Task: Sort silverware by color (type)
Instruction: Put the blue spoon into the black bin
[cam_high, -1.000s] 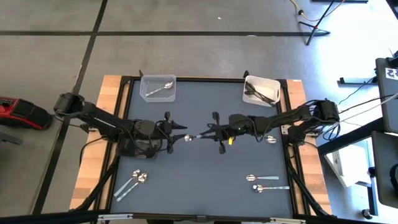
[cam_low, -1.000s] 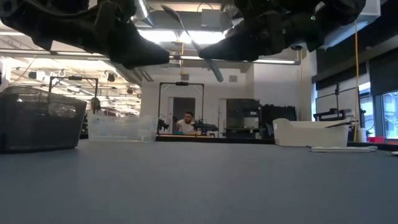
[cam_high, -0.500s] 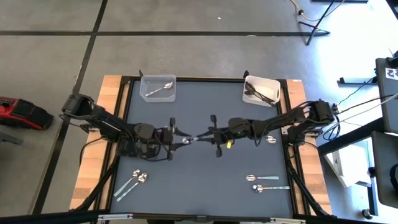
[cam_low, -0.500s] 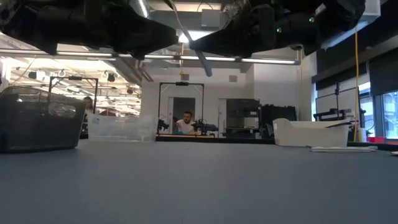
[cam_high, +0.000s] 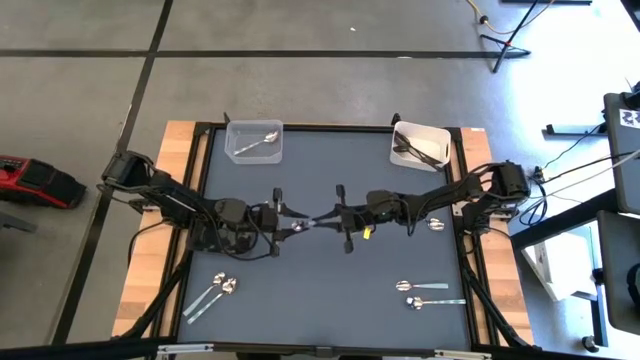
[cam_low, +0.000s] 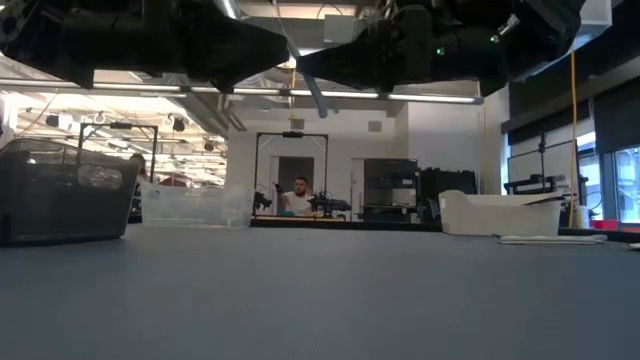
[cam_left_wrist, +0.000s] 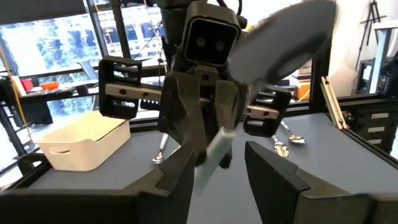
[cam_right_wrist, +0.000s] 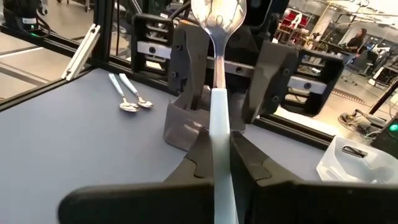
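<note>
Above table middle, we see right gripper (cam_high: 322, 219) pinching spoon (cam_high: 303, 224), handle between spread left gripper (cam_high: 287, 222) fingers, ready for handover.

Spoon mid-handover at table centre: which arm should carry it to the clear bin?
Left. The right gripper is shut on the spoon, whose handle sits between the left gripper's open fingers. The clear bin with a silver spoon stands on the left arm's side.
</note>
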